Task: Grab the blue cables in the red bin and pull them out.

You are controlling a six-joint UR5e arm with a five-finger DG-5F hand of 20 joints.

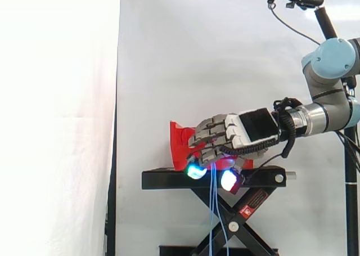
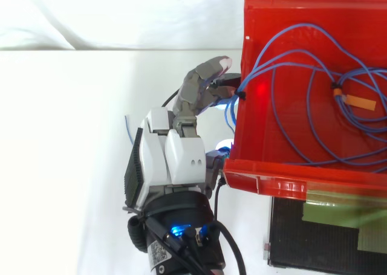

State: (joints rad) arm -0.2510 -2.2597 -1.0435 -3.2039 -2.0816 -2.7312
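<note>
Currently logged as part done: blue cables (image 2: 290, 87), a few strands hanging over the wall of the red bin (image 2: 266, 178) past the black stand (image 1: 169, 179), pinched in my hand's (image 2: 172, 160) curled fingers (image 2: 199, 84), most loops coiled inside the bin.

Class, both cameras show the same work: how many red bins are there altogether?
1. The red bin stands on the black stand, partly behind the hand that grips the blue cables at its edge; both views show this same bin.
</note>
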